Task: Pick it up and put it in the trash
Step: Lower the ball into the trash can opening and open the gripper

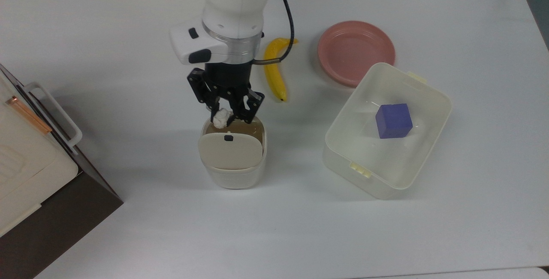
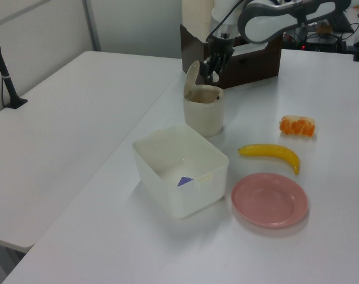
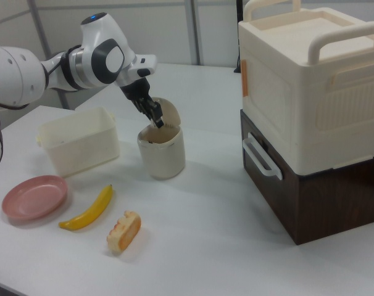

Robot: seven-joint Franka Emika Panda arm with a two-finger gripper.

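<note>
Two fingers of the gripper (image 1: 224,118) pinch the paper wad (image 1: 220,118), held just above the open rim of the trash bin (image 1: 233,176). Center it over the opening, clear of the tilted flap, before you let go. Your arm reaches down steeply, wrist angled toward the bin.

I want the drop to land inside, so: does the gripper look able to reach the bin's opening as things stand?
Probably yes. The gripper, shut on the paper wad, hangs over the bin at its open back edge; the flap lid is tilted, leaving that gap uncovered.
</note>
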